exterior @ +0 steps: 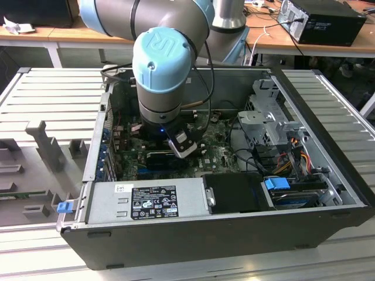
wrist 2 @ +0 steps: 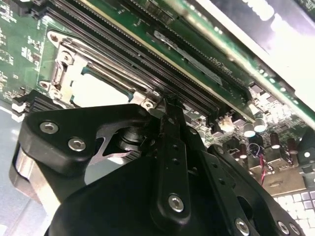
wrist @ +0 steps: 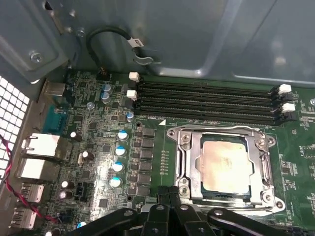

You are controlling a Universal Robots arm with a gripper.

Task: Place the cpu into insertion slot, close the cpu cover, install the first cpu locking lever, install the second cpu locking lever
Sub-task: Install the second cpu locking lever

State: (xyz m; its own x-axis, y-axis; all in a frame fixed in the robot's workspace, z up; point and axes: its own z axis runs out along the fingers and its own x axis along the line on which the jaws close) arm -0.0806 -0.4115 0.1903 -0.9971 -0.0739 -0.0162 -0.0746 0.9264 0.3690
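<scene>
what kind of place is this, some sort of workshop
Likely a robotics lab or test bench for computer assembly. An open desktop computer case lies on a slatted metal table under a robot arm, with another computer on a wooden bench behind.

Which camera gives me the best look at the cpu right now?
The first wrist view: the cpu lies face up in the insertion slot, its whole pale face showing through the cpu cover. The second wrist view shows it aslant, partly behind the gripper. In the exterior view the arm hides it.
</scene>
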